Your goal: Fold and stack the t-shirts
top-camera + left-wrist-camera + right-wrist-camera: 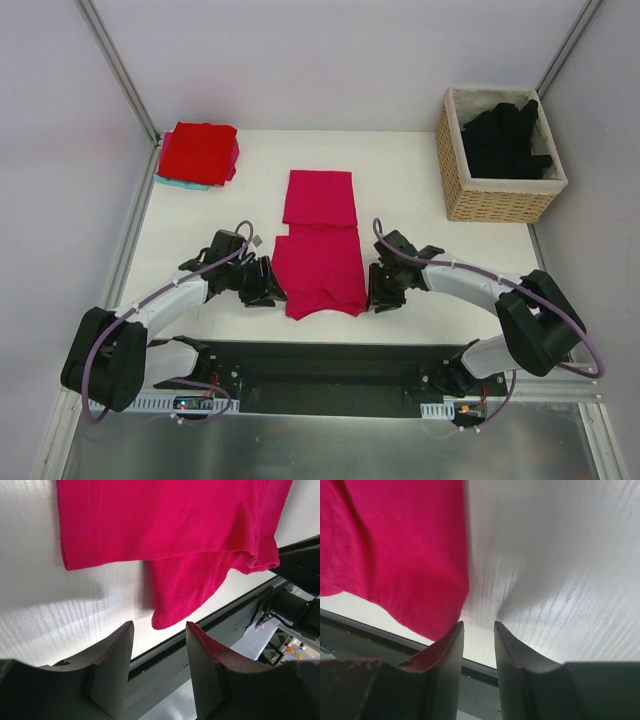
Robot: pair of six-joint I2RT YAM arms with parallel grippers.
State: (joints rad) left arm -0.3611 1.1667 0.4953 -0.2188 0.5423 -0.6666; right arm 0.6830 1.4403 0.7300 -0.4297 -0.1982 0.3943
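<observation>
Pink shirt (320, 250) flat on tabletop (420, 200), already narrowed to long strip. Left gripper (272, 287) spread, right gripper (378, 290) narrowly parted, both empty (flanking near hem, likely to pinch corners for next fold)

The magenta-pink shirt (320, 250) is plain, no print at all. The red shirt (200, 150) is way brighter, with a teal layer (182, 183) peeking out under it. The basket (495, 200) is tan woven wicker, black shirts (505, 140) inside; the desk (420, 190) is plain white.
</observation>
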